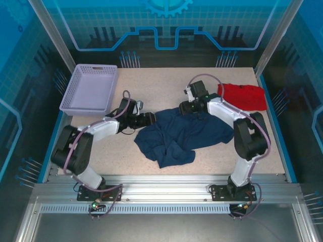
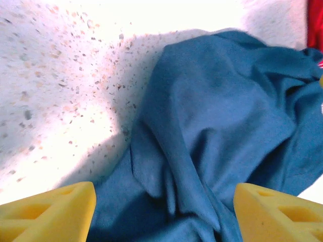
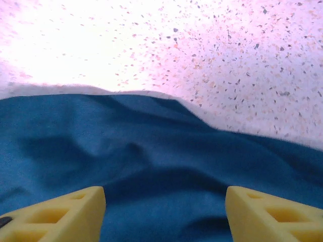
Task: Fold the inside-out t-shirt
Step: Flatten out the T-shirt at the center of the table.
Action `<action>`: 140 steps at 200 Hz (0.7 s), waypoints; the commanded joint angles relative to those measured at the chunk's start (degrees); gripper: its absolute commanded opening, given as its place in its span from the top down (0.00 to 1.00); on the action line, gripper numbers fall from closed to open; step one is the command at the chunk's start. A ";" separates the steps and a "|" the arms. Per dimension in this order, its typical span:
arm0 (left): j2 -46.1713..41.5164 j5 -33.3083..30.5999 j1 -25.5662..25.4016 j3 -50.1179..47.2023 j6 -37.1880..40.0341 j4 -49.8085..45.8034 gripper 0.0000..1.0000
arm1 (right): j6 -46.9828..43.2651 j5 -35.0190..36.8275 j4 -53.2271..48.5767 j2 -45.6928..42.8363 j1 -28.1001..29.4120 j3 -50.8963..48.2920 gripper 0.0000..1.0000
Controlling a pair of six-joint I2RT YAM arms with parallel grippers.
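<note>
The inside-out t-shirt (image 1: 176, 133) lies crumpled in a loose heap near the middle of the surface (image 1: 151, 80), a little toward the near edge. Part of it is bunched into a lump at its near left end. It sits between the two arms.

The left pincer (image 1: 149, 119) is low at the shirt's left side, its tip right at the edge of the cloth. In the left wrist view this pincer (image 2: 165, 194) stands open, its two yellow fingers (image 2: 50, 214) well apart. Rumpled blue cloth (image 2: 222, 126) lies between and ahead of them, with bare speckled surface off to one side. Nothing is clamped between the fingers.

The right pincer (image 1: 185, 108) is at the shirt's far edge, toward the middle of the surface. In the right wrist view it (image 3: 165, 194) is open too, its yellow fingers (image 3: 272, 214) spread wide. The shirt (image 3: 151, 166) lies under and between them, and its wavy border runs just ahead, with bare surface beyond. Whether the fingertips touch the cloth I cannot tell.

A red garment (image 1: 243, 96) lies near the far right corner, just beside the right arm and apart from the shirt. A lilac basket (image 1: 91, 88) sits at the far left corner.
</note>
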 commanded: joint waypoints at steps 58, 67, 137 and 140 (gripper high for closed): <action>12.45 4.61 -3.52 6.89 -1.42 1.78 0.33 | -9.98 -1.61 -17.01 16.48 -0.65 16.91 0.29; 13.30 4.94 -3.65 6.85 -1.87 2.84 0.38 | -10.15 -2.08 -17.43 17.43 -0.56 18.02 0.33; 13.65 6.10 -2.41 10.10 -1.98 6.41 1.00 | -8.76 -6.12 -11.88 16.14 -2.68 22.69 1.00; 13.10 6.10 -2.11 10.33 -1.89 6.45 1.00 | -8.75 -6.16 -11.25 15.28 -2.81 22.64 1.00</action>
